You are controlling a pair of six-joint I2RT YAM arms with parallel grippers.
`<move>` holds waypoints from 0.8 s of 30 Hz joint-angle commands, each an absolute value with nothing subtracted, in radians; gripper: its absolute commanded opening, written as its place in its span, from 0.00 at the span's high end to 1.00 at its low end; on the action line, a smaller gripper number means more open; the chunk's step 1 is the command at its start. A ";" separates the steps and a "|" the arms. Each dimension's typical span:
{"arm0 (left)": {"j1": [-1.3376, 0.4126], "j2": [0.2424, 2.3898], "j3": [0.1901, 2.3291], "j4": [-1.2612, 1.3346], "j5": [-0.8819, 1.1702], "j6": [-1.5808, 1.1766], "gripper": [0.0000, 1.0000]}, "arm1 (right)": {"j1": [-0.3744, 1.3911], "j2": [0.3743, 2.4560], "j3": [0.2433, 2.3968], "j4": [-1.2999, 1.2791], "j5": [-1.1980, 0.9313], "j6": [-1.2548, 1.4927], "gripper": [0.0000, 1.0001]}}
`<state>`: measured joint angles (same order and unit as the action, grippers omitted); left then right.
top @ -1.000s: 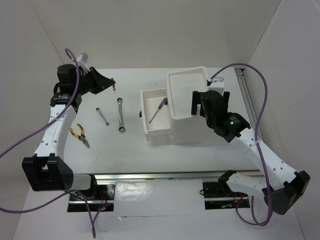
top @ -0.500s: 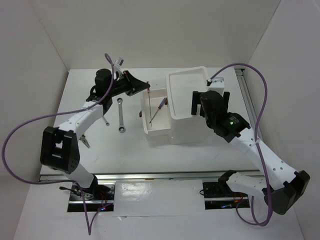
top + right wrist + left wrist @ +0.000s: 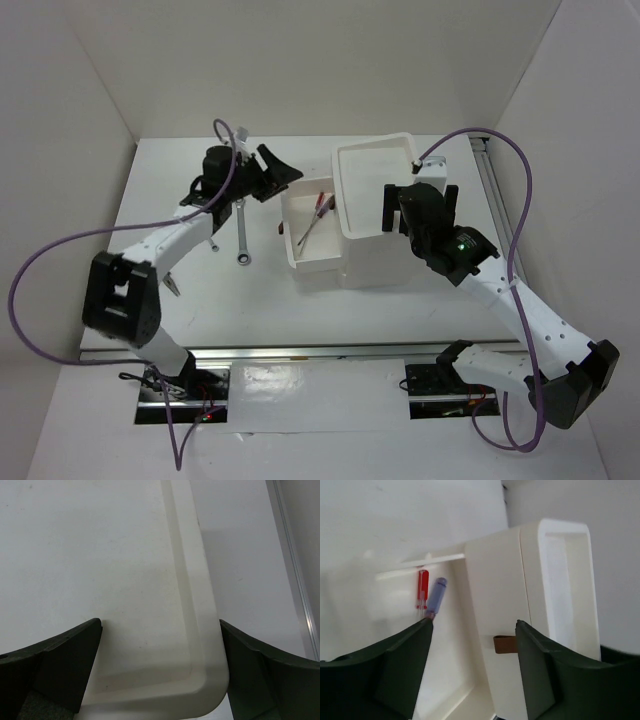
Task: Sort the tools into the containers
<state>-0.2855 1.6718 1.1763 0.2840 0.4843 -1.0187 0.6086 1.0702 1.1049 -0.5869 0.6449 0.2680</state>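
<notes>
The white containers unit (image 3: 375, 255) has one drawer (image 3: 312, 262) pulled out to the left. Inside the drawer lie a red screwdriver (image 3: 422, 586) and a blue screwdriver (image 3: 436, 595), side by side; the top view also shows the red screwdriver (image 3: 322, 203). My left gripper (image 3: 285, 178) hovers open at the drawer's far left corner, holding nothing; in its wrist view the left gripper (image 3: 472, 625) frames the drawer wall and a brown handle (image 3: 503, 644). My right gripper (image 3: 393, 208) stands open over the top tray (image 3: 200, 645), empty.
A long silver wrench (image 3: 241, 230) lies on the table left of the drawer. A shorter wrench (image 3: 212, 243) peeks out beside the left arm. The yellow pliers (image 3: 172, 288) are mostly hidden under that arm. A metal rail (image 3: 295, 580) runs along the table's right side.
The left arm swung from the table's far left to the open drawer carrying the red screwdriver, then opened. The red screwdriver now lies in the drawer. The right arm stayed still.
</notes>
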 commanded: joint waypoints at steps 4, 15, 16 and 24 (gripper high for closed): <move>-0.337 1.316 1.086 -0.213 -0.229 -0.890 0.60 | 0.632 1.071 1.092 -0.575 0.669 0.279 0.00; -0.459 1.587 1.113 -0.155 -0.275 -0.786 0.99 | 0.632 1.081 1.092 -0.584 0.698 0.267 0.00; -0.481 1.612 1.167 -0.155 -0.275 -0.773 0.98 | 0.632 1.081 1.092 -0.584 0.698 0.267 0.00; -0.587 1.742 1.307 -0.063 -0.236 -0.658 0.91 | 0.632 1.071 1.092 -0.584 0.698 0.258 0.00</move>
<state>-0.5362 1.7218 1.2346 -0.1864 -0.2661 -0.7162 0.6193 1.0744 1.1030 -0.5858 0.6792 0.2649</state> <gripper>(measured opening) 0.086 1.001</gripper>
